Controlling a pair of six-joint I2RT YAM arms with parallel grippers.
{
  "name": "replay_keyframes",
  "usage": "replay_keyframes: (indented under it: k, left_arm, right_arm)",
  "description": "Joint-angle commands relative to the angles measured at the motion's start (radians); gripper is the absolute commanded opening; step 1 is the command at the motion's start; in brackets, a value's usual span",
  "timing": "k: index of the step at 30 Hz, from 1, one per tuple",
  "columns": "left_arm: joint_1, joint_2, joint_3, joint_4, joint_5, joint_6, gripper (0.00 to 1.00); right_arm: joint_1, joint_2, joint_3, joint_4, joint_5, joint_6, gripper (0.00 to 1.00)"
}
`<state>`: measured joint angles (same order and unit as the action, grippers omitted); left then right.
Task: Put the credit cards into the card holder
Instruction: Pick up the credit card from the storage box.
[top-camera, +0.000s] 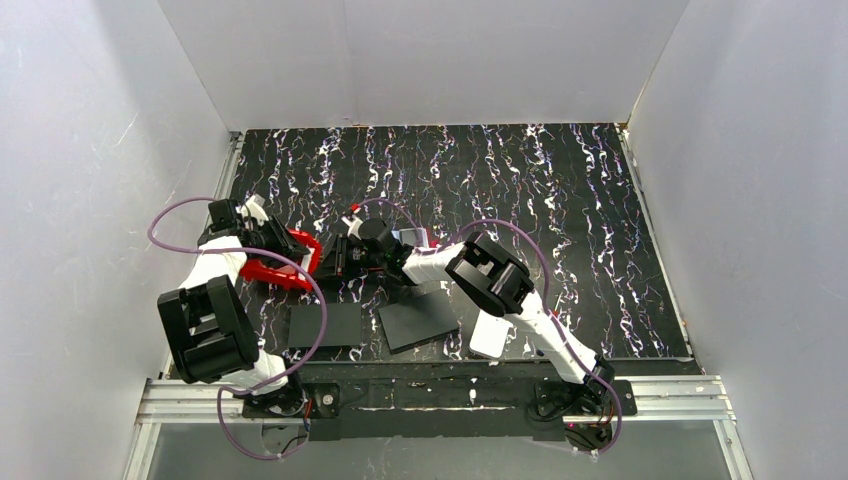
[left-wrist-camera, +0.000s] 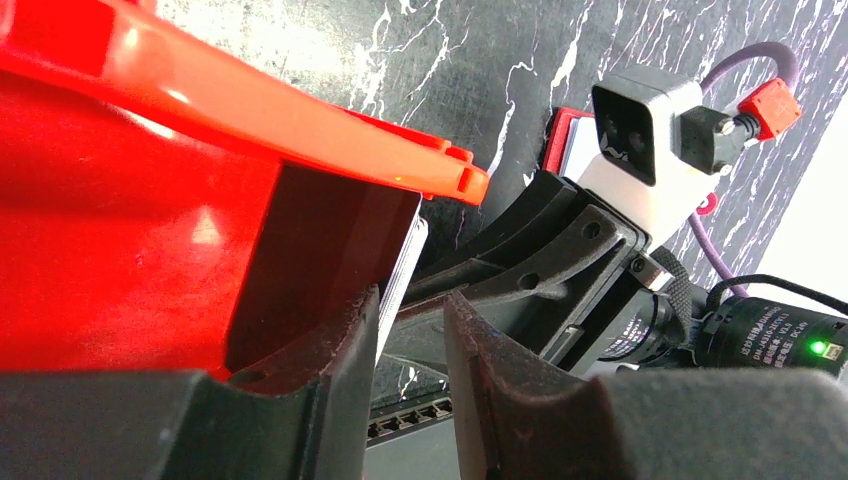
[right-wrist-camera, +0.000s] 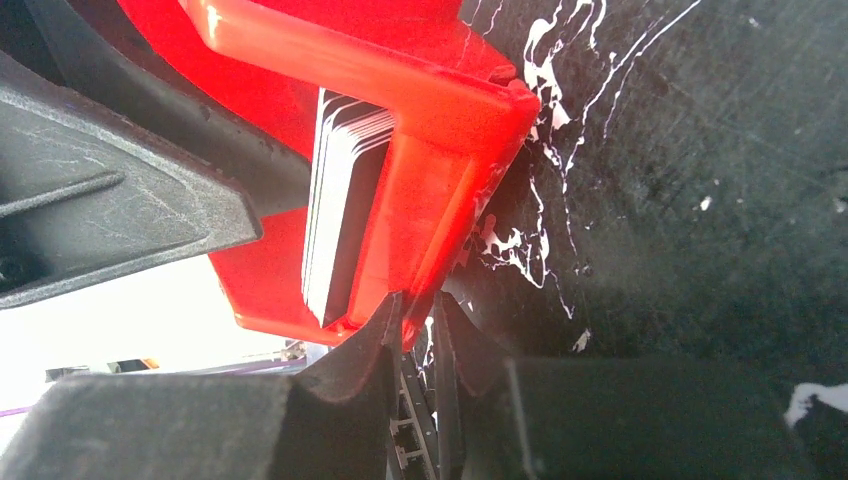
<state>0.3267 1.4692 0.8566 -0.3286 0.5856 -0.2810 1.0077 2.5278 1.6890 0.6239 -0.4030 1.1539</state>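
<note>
1. The black, white-veined surface fills the floor between pale walls.
2. The left arm reaches far along the left side. The right arm stretches left across the middle, so both wrists meet at one spot.
3. That spot is a red bin, left of centre.
4. Two black sheets lie flat near the arm bases, side by side, the right one turned askew.
5. A white pad lies just right of them, partly under the right arm.
6. The card holder lies on the surface just beyond the right wrist, apart from the bin; a pale face shows inside its dark red edge.
7. The credit cards stand on edge as a tight stack against the bin's right end wall, under its rim.
8. The left tool straddles that end of the bin, jaws partly apart; I cannot tell whether it grips.
9. The right tool has its jaws drawn nearly together, pinching the bin's lower corner.
</note>
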Motion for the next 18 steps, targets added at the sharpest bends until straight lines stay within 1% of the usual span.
replay_keyframes:
  k: [1,3,5,8,11,18]
  left_arm:
    - [-0.011,-0.046,-0.017,-0.046,0.043,0.006,0.28]
    - [-0.012,-0.050,-0.012,-0.056,0.029,0.013,0.32]
    - [-0.012,-0.057,-0.006,-0.069,0.009,0.020,0.40]
    - [-0.011,-0.064,0.006,-0.087,-0.029,0.030,0.47]
    - [-0.009,-0.062,0.017,-0.097,-0.060,0.041,0.51]
    - [0.008,-0.033,0.025,-0.091,-0.075,0.039,0.57]
  right_arm:
    - [0.008,0.001,0.045,0.068,-0.004,-0.002,0.13]
    - [0.008,-0.003,0.044,0.074,-0.003,-0.003,0.13]
    - [0.007,-0.009,0.046,0.078,-0.002,-0.001,0.13]
    - [0.005,-0.026,0.042,0.080,0.005,-0.006,0.12]
    - [0.005,-0.039,0.044,0.075,0.010,-0.013,0.12]
    - [0.005,-0.052,0.054,0.060,0.008,-0.026,0.14]
